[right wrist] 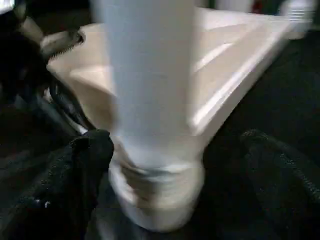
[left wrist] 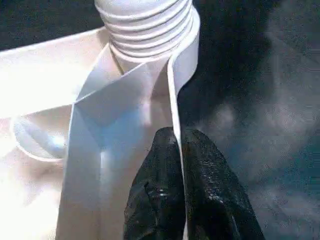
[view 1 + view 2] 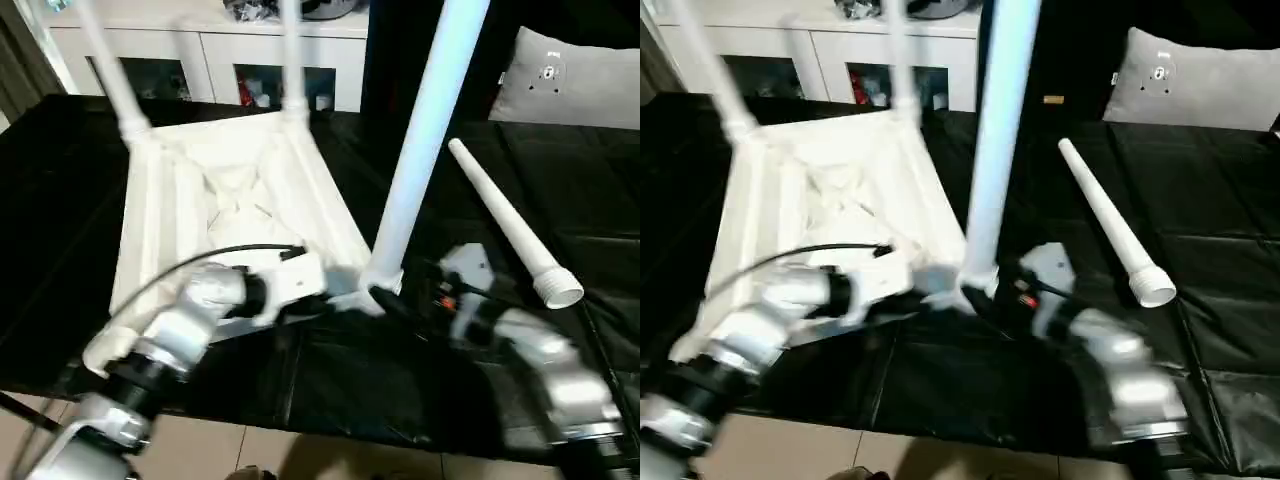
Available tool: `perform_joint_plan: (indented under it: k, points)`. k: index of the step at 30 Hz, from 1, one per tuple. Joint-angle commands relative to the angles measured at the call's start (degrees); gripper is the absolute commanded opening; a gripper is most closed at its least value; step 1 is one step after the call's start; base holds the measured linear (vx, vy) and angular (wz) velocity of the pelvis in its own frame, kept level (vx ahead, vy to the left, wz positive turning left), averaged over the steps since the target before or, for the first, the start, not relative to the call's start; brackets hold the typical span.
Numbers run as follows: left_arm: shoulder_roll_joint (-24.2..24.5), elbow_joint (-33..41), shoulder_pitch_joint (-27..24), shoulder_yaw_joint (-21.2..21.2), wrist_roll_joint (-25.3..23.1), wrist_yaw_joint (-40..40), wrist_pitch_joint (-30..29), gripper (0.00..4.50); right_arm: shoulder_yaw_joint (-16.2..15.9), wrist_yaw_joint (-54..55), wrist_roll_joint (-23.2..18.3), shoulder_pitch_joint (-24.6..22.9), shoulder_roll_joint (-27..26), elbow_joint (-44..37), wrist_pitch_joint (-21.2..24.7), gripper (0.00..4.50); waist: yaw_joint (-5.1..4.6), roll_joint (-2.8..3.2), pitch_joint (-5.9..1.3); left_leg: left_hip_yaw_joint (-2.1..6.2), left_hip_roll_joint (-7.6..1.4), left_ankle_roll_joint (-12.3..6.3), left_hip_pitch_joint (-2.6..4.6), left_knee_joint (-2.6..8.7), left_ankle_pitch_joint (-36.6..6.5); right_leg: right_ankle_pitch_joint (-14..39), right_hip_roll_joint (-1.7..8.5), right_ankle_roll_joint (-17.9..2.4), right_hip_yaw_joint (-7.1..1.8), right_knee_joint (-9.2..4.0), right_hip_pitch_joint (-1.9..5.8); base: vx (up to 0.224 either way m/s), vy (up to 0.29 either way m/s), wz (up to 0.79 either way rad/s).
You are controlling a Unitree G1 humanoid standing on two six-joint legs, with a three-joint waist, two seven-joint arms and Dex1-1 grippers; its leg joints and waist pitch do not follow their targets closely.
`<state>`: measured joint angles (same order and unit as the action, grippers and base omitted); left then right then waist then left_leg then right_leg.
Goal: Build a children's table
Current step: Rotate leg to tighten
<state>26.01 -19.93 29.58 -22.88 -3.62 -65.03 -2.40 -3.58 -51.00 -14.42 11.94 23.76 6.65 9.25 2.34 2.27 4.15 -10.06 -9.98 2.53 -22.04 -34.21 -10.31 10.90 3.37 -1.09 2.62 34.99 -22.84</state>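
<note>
The children's table top (image 3: 230,190) lies upside down on black cloth, its ribbed underside up. Two white legs (image 3: 110,60) (image 3: 291,60) stand in its far corners. A third leg (image 3: 425,140) stands at the near right corner, its threaded end (image 2: 145,25) in the socket. A loose leg (image 3: 510,225) lies on the cloth to the right. My left gripper (image 2: 176,137) is shut on the top's thin rim wall (image 2: 172,90) beside that corner. My right gripper (image 1: 175,145) is open, with its fingers (image 1: 87,155) on either side of the third leg's base (image 1: 155,185).
White cabinets (image 3: 200,50) stand along the back and a grey cushion (image 3: 570,75) lies at the back right. The black cloth (image 3: 380,390) ends at the near edge, with tiled floor (image 3: 230,450) below it.
</note>
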Motion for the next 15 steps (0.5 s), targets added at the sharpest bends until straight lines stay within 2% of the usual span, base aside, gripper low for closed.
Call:
perform_joint_plan:
  k: [1,10,11,15]
  points:
    - [0.83,-0.29,0.8,-3.41,-0.5,-5.97,3.15,0.0,-2.57,-4.07,0.96,1.84,1.33,1.01,-1.9,4.47,-0.06,-0.18,-4.49,0.91,-2.97,-4.41,0.95,3.59,-9.92,8.25,4.5,-13.6,-2.52,-4.16,2.93,0.0,0.0,0.0]
    - [2.05,-1.32,1.56,-5.15,0.32,-11.52,6.91,0.0,-7.35,-12.44,1.99,5.1,2.94,3.92,-3.05,4.47,0.99,-0.19,-4.72,0.84,-3.2,-4.32,1.12,3.4,-9.42,6.95,4.5,-14.55,-2.48,-3.7,2.95,0.0,0.0,0.0]
    - [2.11,-1.28,1.63,-5.29,0.4,-11.99,7.19,0.0,-7.61,-13.01,1.86,5.5,2.88,4.36,-2.89,4.21,1.01,-0.15,-4.75,0.87,-3.2,-4.28,1.12,3.39,-9.37,7.08,4.51,-14.56,-2.45,-3.67,2.98,0.0,0.0,0.0]
    - [2.06,-1.95,2.12,-5.41,0.03,-13.18,8.57,0.0,-8.4,-15.26,1.16,6.9,2.96,5.95,-2.62,4.05,1.12,-0.24,-4.75,0.81,-3.13,-4.09,1.06,3.29,-9.54,7.71,4.51,-14.5,-2.47,-3.7,2.99,0.0,0.0,0.0]
